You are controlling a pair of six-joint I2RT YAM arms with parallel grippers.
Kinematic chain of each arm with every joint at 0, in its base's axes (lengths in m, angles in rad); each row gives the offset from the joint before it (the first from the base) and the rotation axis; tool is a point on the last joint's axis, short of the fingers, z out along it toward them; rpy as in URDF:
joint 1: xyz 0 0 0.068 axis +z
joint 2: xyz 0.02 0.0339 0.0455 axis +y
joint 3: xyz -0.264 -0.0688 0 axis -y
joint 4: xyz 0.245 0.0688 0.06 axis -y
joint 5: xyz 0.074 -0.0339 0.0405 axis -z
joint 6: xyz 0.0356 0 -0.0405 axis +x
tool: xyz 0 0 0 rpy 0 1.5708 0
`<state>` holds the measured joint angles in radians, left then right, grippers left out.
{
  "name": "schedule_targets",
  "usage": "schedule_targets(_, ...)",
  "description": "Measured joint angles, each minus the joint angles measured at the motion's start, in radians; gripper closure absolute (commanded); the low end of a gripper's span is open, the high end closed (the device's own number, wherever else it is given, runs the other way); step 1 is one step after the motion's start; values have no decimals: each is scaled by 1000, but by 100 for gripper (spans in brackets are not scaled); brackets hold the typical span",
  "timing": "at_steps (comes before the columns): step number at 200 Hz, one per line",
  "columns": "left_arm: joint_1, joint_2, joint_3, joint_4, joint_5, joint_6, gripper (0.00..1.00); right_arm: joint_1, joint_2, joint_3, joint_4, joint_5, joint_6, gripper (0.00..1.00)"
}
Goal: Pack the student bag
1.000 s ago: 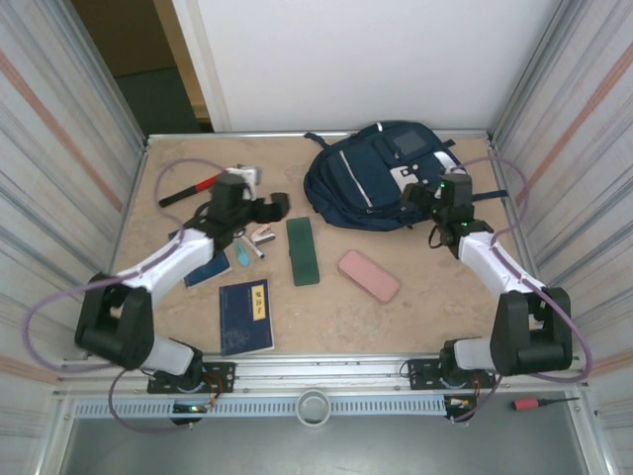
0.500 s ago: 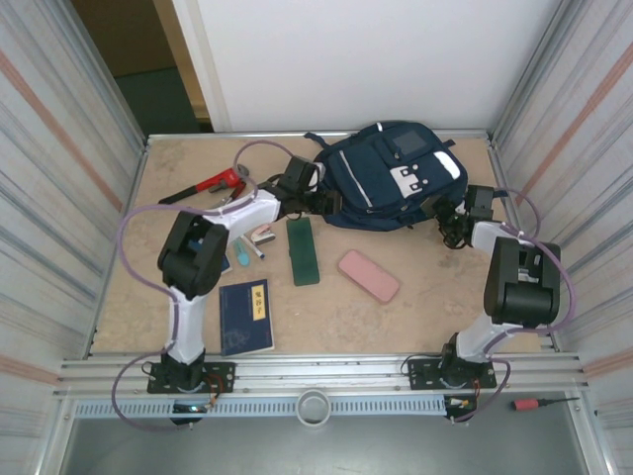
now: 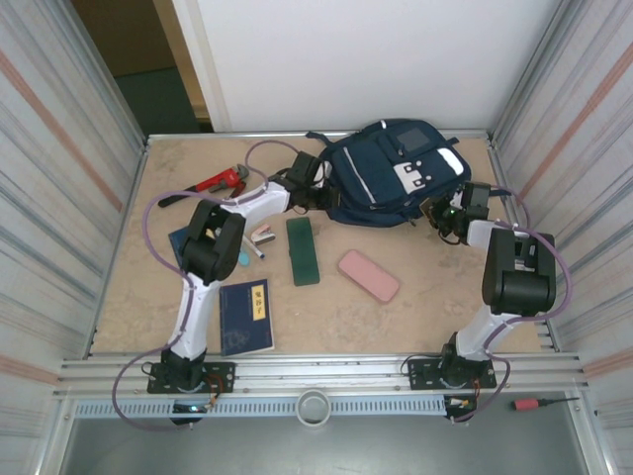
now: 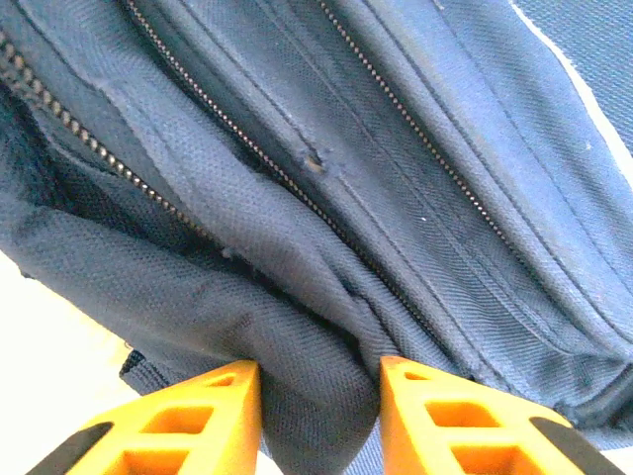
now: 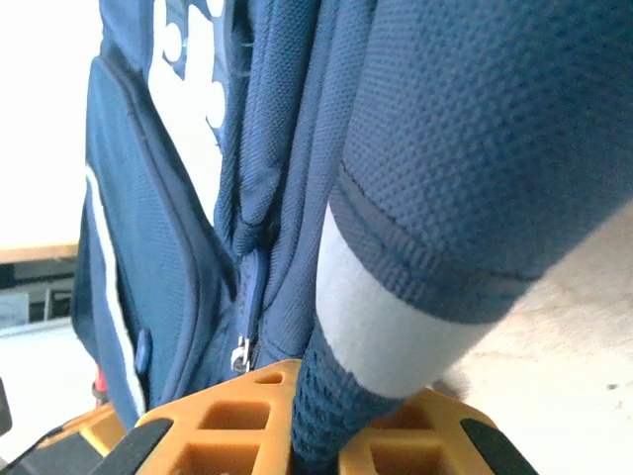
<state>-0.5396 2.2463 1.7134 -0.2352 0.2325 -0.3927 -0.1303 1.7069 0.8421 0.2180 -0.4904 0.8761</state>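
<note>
While jaws pinch its edges, the student bag lies far back.

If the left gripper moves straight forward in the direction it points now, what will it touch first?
The student bag: a fold of its navy fabric sits between the fingers of the left gripper, so going on would probably push deeper into the bag's side.

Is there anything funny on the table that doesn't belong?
Yes, the red wrench at the far left. It belongs in a workshop, yet it lies among school things like the notebook and the pink case, beside the bag.
</note>
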Motion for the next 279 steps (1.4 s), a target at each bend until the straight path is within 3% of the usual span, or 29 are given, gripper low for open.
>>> schedule_targets(29,49,-10,-12,11,18,14,63,80,-71,-24,-1,18,32,91)
schedule_targets(42,79,-33,-43,33,23,23,53,144,-126,-44,4,53,61,91)
schedule_targets(56,109,-96,-122,69,22,32,44,215,-179,-66,22,104,106,91)
schedule_targets(83,125,-290,-321,138,18,41,36,328,-241,-81,53,198,171,92)
schedule_targets(124,51,-605,-622,286,-9,90,36,409,-264,-81,90,282,236,92)
schedule_targets(153,-96,-715,-803,400,-79,186,37,437,-264,-71,88,299,242,92)
schedule_targets(192,-274,-676,-867,530,-184,320,44,467,-264,-26,87,303,241,93)
schedule_targets(279,-313,-358,-742,881,-313,522,56,470,-264,-2,65,280,239,93)
